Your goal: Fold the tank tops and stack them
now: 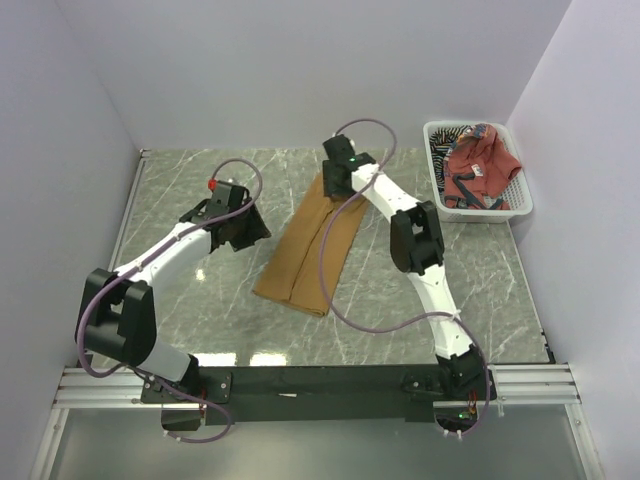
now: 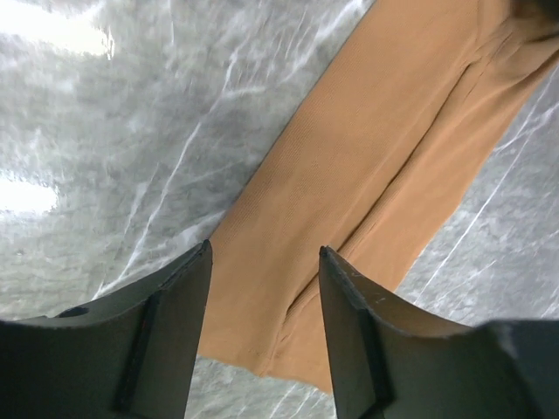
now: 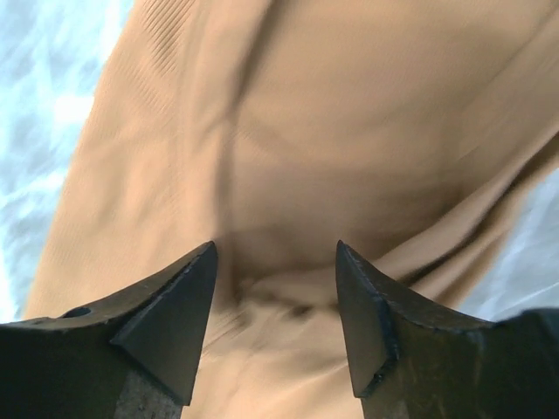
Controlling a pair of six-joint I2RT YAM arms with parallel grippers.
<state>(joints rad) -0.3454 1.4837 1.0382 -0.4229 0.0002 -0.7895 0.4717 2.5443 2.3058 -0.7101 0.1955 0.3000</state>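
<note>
The table (image 1: 200,175) is hemmed by white walls (image 1: 300,70) on 3 sides, with bare marble to the left of the tan top (image 1: 305,250) and between it and the basket (image 1: 437,170); the tan top lies folded into 1 long strip, running diagonally from the far middle toward the near centre, its long edges straight and its near end square. The left gripper (image 1: 252,228) hangs just beside the strip's left edge, jaws parted and holding nothing; the right gripper (image 1: 335,185) sits over the strip's far end, jaws also spread, nothing clamped. The right arm's cable (image 1: 325,270) loops across the strip in the top view. The basket stands in the far right corner, well apart, with the red top (image 1: 478,165) heaped inside and the striped top (image 1: 452,137) showing behind it. The left wrist view shows the centre fold line and the near hem under the left gripper (image 2: 265,253); the right wrist view shows the right gripper (image 3: 276,249) low over wrinkled cloth, though whether its tips touch cannot be told.
</note>
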